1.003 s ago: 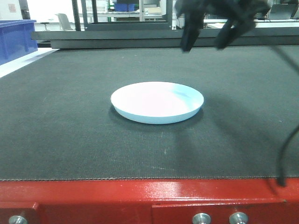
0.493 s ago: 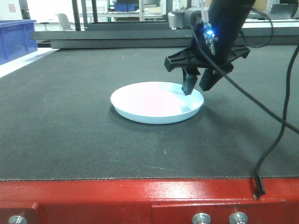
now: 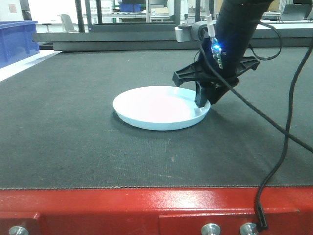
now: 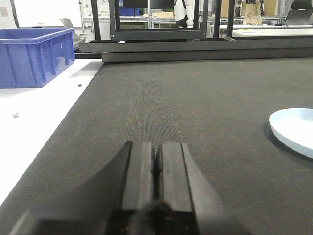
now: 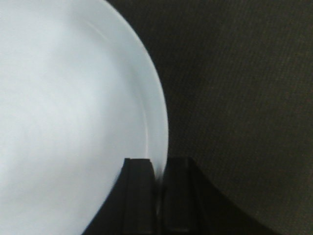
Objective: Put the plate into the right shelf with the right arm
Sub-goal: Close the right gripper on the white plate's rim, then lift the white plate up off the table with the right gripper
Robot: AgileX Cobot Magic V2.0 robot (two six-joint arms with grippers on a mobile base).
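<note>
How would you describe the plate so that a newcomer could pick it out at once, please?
Find the dark textured mat above the red table edge. Near its middle lies a shallow round pale blue plate. It is the only light thing on the mat, with the right arm's black tool closed on its rim.

Plate (image 3: 156, 108) central on the table (image 3: 73, 147) — right hand (image 3: 203, 104) at its right rim, bin (image 3: 14, 41) far back-left.

Right fingers (image 5: 139, 196) tight on plate (image 5: 63, 107) rim — left fingers (image 4: 139, 171) together.
</note>
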